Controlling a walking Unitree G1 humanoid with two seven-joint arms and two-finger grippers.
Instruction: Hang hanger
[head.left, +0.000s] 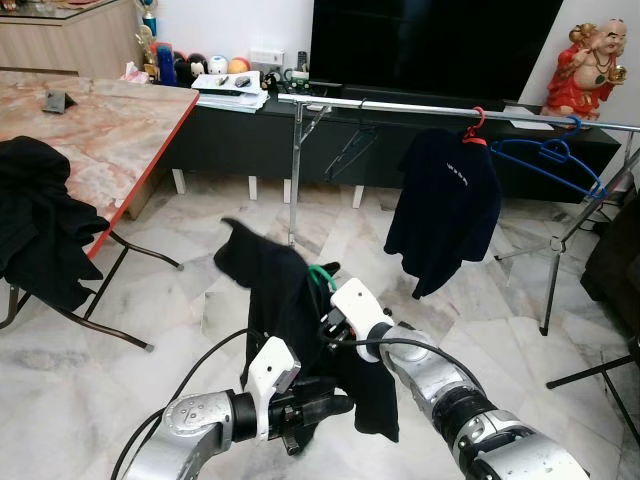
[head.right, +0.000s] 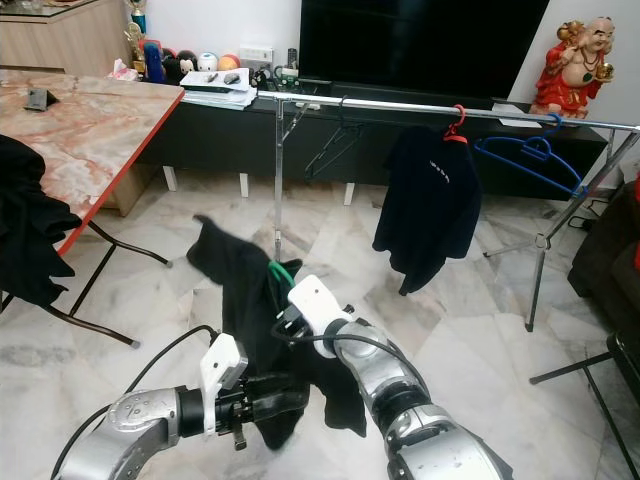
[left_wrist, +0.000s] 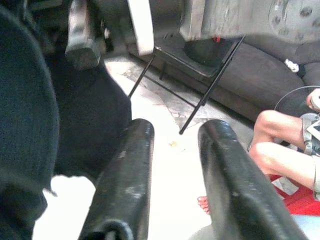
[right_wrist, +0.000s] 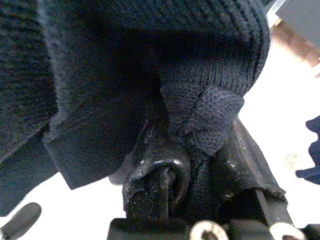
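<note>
Nearest the camera, the left gripper (head.left: 320, 408) sits low beside the hem of a black shirt (head.left: 290, 310); its wrist view shows the two fingers (left_wrist: 125, 180) spread apart with bare floor between them, pinching nothing. Just above and to the right, the right gripper (head.left: 330, 300) is pressed together on the shirt's collar, with dark knit bunched around its fingers (right_wrist: 160, 175) in its wrist view. The green hanger (head.left: 320, 277) pokes out of the collar just beside that gripper, so the right arm carries the load. The rail (head.left: 420, 108) lies ahead and higher, well apart, its long axis running left to right across the view; the hanger must probably travel forward and up to reach it. On the rail hang a second shirt (head.left: 445, 210) on a red hanger and a bare blue hanger (head.left: 550, 160). Most of the green hanger is hidden by cloth, and its hook's facing is hard to make out.
</note>
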